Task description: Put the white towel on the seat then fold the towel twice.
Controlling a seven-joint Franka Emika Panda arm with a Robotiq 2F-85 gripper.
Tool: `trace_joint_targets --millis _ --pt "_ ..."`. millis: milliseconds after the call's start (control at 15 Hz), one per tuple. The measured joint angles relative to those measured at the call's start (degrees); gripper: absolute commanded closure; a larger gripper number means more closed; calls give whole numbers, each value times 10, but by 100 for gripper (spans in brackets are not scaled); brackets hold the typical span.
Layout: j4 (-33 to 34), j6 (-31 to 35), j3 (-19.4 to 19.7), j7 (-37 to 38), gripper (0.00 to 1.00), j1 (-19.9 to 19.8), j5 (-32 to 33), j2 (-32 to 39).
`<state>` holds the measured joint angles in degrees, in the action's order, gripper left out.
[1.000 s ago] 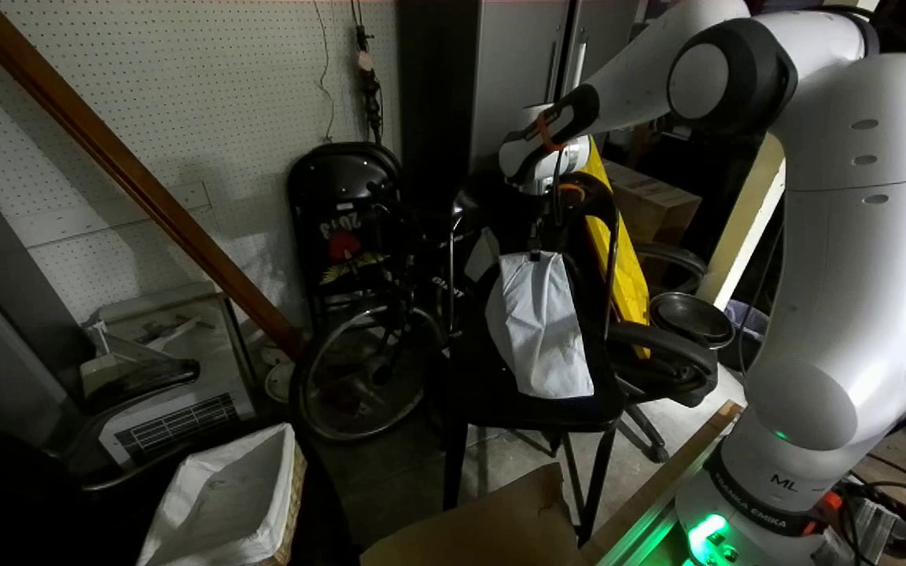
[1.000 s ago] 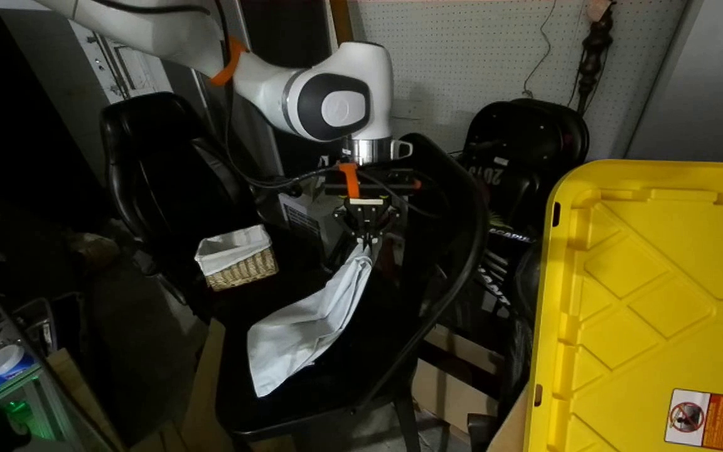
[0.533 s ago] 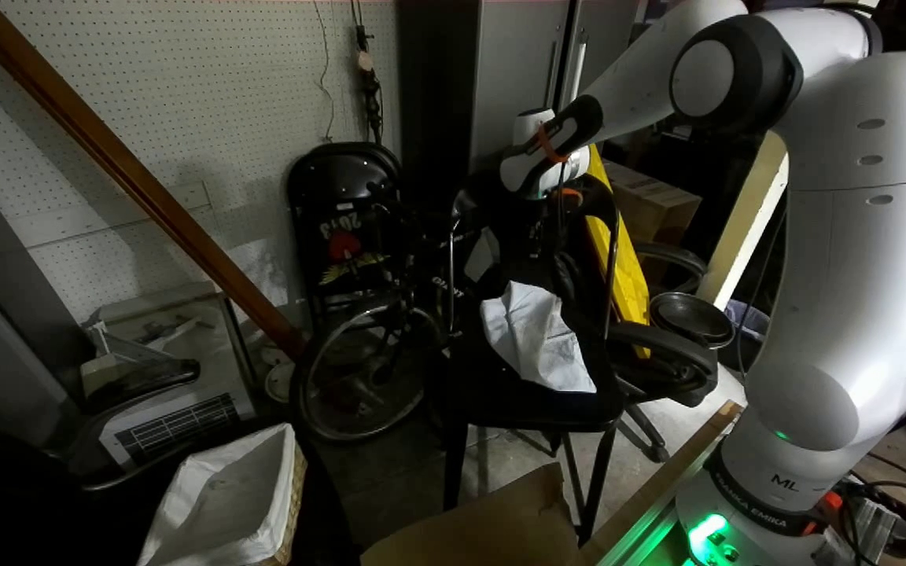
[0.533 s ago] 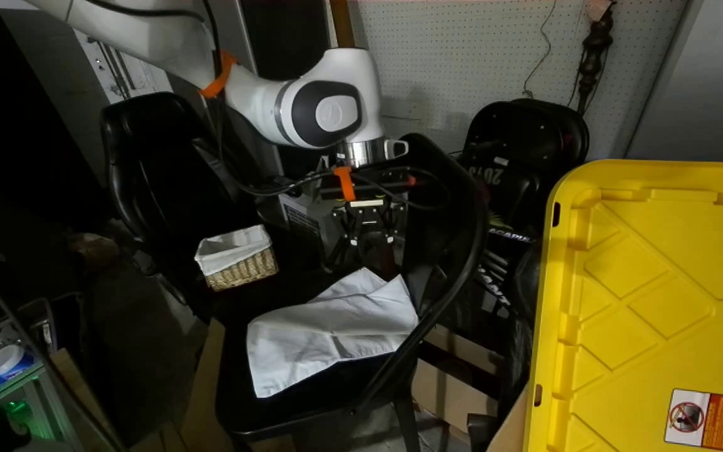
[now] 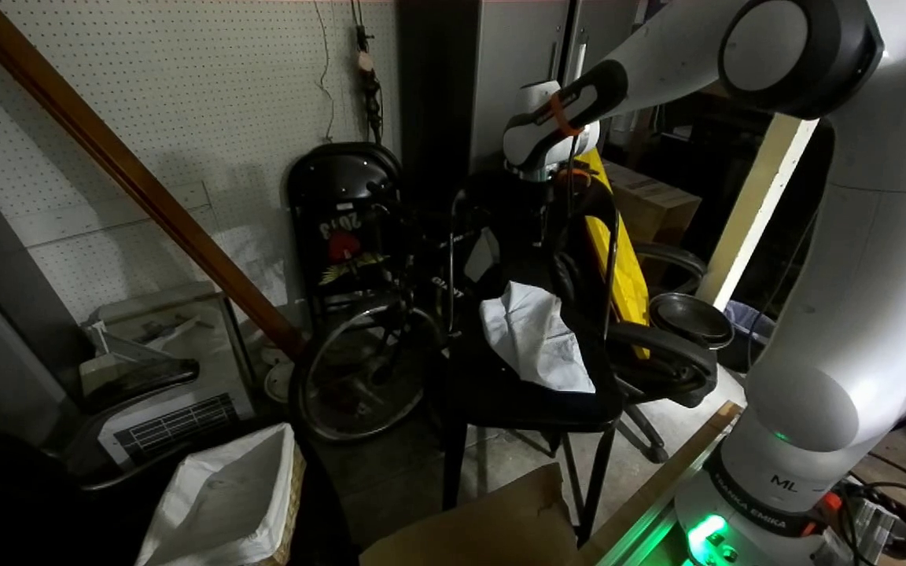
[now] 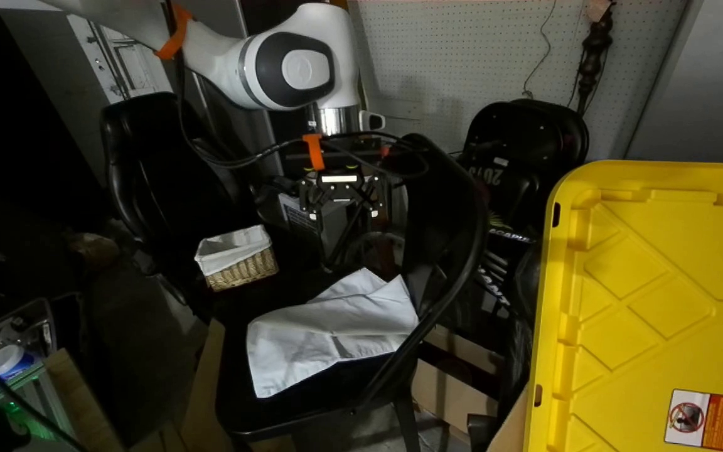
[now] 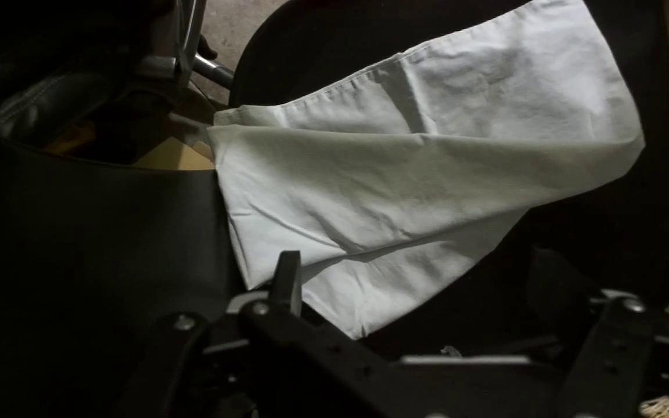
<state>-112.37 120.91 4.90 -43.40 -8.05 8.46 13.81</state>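
Wrinkly white towel (image 7: 427,168) lies on blk seat (image 5: 500,397). Wrist view: it's at 12 o'clock from gripper (image 7: 417,273), whose fingers (image 7: 287,281) are wide apart. In an exterior view, basket (image 6: 245,270) is at approx. 10 o'clock from towel.

The towel (image 6: 336,326) lies on the seat (image 6: 314,398), one end near the chair back (image 6: 433,213); the gripper (image 6: 344,237) hangs higher, apart from the towel. In an exterior view the bicycle wheel (image 5: 381,373) stands left of the seat, folding chairs (image 5: 347,185) behind the wheel, cardboard (image 5: 476,523) before the seat. In an exterior view the basket (image 6: 245,268) is behind and left of the towel, a bin lid (image 6: 650,301) to the right.
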Motion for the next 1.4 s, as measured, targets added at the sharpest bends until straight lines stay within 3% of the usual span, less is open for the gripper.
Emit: trace_joint_targets --millis 467,733,1400 --pt "0 -1 -3 0 0 0 1 8" --pt "-3 -31 -23 27 0 29 17 19" --pt "-79 -53 -53 285 0 96 22 55"
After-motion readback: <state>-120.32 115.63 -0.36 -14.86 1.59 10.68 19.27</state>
